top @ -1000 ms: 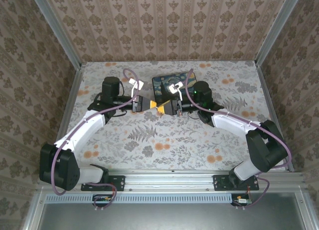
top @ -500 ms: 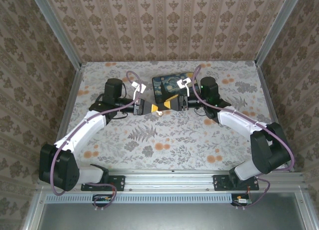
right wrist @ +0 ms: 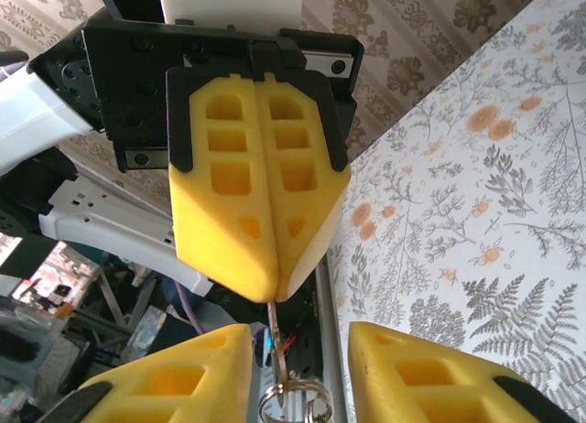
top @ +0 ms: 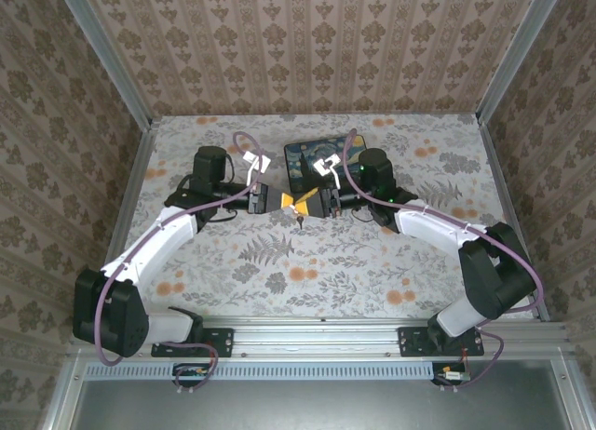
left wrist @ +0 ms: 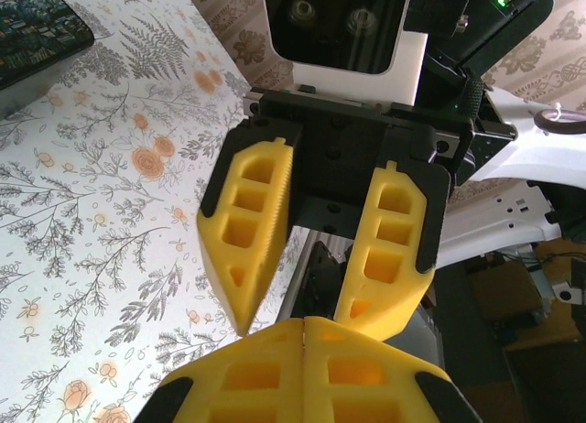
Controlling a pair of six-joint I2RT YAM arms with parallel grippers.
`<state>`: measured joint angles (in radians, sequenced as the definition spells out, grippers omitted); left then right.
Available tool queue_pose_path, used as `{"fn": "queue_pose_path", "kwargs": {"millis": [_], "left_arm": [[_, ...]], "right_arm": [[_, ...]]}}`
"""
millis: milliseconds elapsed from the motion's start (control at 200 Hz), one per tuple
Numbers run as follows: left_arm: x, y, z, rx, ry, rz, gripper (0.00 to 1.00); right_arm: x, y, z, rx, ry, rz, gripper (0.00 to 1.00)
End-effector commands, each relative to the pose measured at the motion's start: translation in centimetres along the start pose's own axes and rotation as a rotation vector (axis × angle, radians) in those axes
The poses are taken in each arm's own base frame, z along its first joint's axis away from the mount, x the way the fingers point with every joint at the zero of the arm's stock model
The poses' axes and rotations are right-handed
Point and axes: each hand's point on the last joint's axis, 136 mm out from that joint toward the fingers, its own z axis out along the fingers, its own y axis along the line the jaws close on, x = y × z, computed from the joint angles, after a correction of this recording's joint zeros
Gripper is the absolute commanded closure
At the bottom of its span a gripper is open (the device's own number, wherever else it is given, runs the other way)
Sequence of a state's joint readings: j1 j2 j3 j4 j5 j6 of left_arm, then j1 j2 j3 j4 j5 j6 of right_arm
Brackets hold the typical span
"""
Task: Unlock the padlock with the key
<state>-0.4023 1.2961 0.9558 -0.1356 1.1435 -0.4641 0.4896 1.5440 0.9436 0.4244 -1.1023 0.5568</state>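
The work is at a mid-air handover, by the look of it, with the key not yet near a keyhole. The left gripper (right wrist: 275,290) has its fingers pressed fully together on the key (right wrist: 274,327), a thin flat strip of bright metal that sticks out below their tips. A wire ring (right wrist: 286,397) dangles from its lower end. The right gripper (left wrist: 298,306) faces it tip to tip with its fingers parted and the ring end of the key between them.

The two meet above the middle of the tabletop (right wrist: 476,258), just on the near side of the box (top: 321,158). In the top view a dark bit (top: 300,221) hangs under the meeting point, too small to tell whether the padlock is part of it.

Next, I judge, the right fingers should close squarely on the ring end of the key before the left lets go. Such thin, smooth metal could easily twist or slip.

The fingers are yellow wedges with hollow cells, black backs and ribbed inner faces. The tabletop is pale and matte, printed with ferns and orange flowers. The box is black with a painted lid.
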Motion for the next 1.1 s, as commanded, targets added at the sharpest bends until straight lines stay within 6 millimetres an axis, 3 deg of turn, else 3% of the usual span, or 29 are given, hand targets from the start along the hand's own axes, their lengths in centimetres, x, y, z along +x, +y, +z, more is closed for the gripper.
{"fn": "queue_pose_path", "kwargs": {"millis": [0,470,1005,1095], "left_arm": [[-0.8,-1.0,-0.6,0.007,-0.028,0.037,1.0],[-1.1,-0.9,-1.0,0.001,-0.05,0.034,1.0],[-1.3,-0.4,-1.0,-0.013,-0.068,0.025,1.0],[-1.5,1.0,-1.4,-0.076,-0.089,-0.002,0.69]], "right_arm": [[0.0,1.1,0.2,-0.049,0.011,-0.037,0.71],[0.7,1.7,0.8,-0.084,0.035,-0.031,0.79],[0.5,1.5,0.6,-0.072,0.0,-0.042,1.0],[0.6,0.5,0.4,-0.034,-0.012,-0.01,1.0]]}}
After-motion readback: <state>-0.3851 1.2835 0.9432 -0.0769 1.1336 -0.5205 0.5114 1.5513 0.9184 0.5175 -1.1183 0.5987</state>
